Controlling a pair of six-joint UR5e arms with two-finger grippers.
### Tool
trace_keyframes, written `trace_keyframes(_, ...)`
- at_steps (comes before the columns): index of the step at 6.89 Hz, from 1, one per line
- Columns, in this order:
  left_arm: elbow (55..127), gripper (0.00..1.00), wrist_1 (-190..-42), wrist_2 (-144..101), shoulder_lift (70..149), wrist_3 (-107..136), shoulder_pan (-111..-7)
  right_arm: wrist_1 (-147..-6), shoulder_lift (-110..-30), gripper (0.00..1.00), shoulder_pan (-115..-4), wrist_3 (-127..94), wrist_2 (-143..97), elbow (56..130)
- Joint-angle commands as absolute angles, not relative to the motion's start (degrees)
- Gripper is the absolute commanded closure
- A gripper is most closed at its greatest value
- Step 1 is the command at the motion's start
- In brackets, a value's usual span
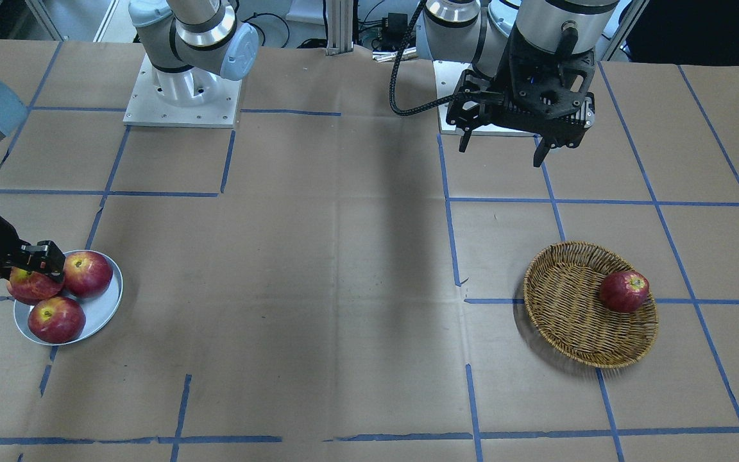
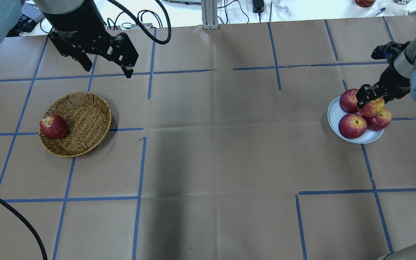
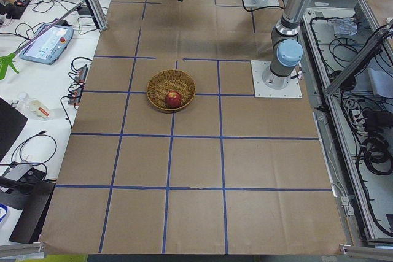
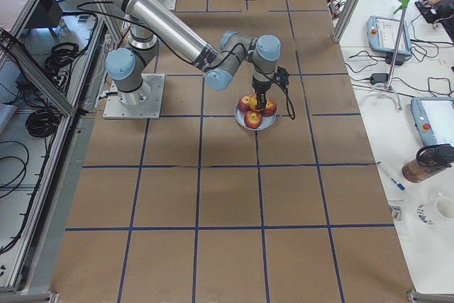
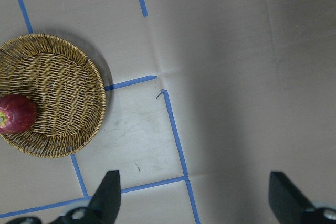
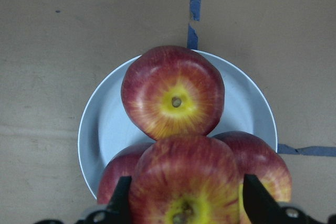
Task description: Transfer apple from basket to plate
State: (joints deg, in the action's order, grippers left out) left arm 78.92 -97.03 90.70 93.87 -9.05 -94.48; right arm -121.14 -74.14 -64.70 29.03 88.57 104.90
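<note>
My right gripper (image 6: 189, 192) is opening around the apple (image 6: 185, 179), a lighter red one with orange-yellow streaks. The apple rests on top of three darker apples on the pale grey-blue plate (image 6: 94, 129). In the overhead view the apple (image 2: 374, 107) sits over the plate (image 2: 334, 115) at the far right. The wicker basket (image 2: 85, 119) lies at the left and holds one dark red apple (image 2: 53, 127). My left gripper (image 2: 108, 72) is open and empty, raised above the table behind the basket.
The table is covered in brown paper with blue tape lines. The plate's other apples (image 2: 352, 125) crowd its surface. The arm bases (image 1: 180, 96) stand at the robot's side of the table. A black cable (image 2: 16, 216) crosses the near left corner.
</note>
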Motion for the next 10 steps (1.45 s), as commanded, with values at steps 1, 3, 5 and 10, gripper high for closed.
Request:
trace_keyframes(1,78.93,0.01,-97.03,90.70,93.87,-9.05,-94.48,-120.59,-75.84,0.00,-64.86,28.92,88.59,103.63)
trace_keyframes(3,78.93,0.01,-97.03,90.70,93.87,-9.05,-94.48,-108.63,-80.40,0.00,-65.39,28.74,88.07,96.46)
trace_keyframes(5,78.93,0.01,-97.03,90.70,93.87,-9.05,-94.48,-92.71,-81.12,0.00,-68.70,27.78,87.98,87.67)
trace_keyframes(10,78.93,0.01,-97.03,90.70,93.87,-9.05,-94.48,-83.76,-88.49,0.00,-86.37,6.10,88.86,86.55)
